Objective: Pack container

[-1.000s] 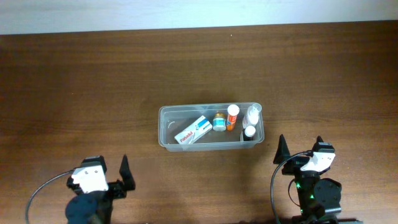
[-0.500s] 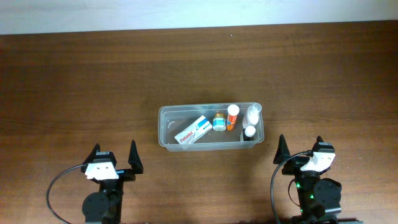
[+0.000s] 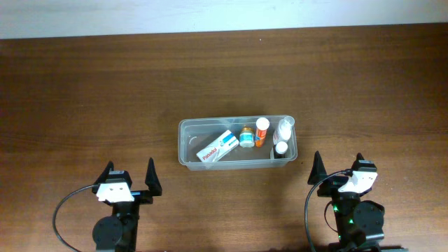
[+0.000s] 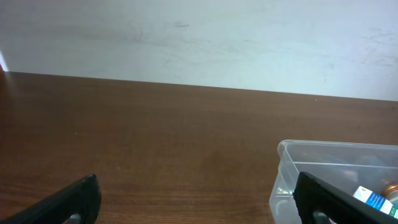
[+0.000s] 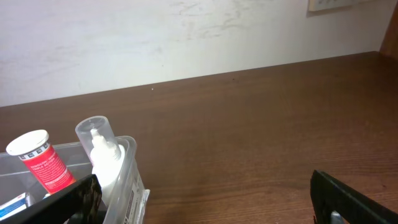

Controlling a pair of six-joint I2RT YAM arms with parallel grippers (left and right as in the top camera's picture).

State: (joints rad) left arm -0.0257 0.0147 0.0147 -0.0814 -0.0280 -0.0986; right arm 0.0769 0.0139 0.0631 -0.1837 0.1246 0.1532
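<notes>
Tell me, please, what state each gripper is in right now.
Left gripper: open, holding nothing.
Right gripper: open, holding nothing.

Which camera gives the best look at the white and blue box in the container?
Overhead: the whole white and blue box shows, lying in the container with nothing over it. The left wrist view catches only one corner of it, at the lower right edge. The right wrist view shows a sliver at most.

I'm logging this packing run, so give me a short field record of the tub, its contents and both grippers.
container: clear plastic rectangular tub, upright, mid-table
contents: white-and-blue box; small teal-and-brown jar; orange tube with white cap; clear-capped spray bottle; small white-capped bottle
left gripper: open, empty, apart from tub
right gripper: open, empty, apart from tub
surface: dark brown wooden table
</notes>
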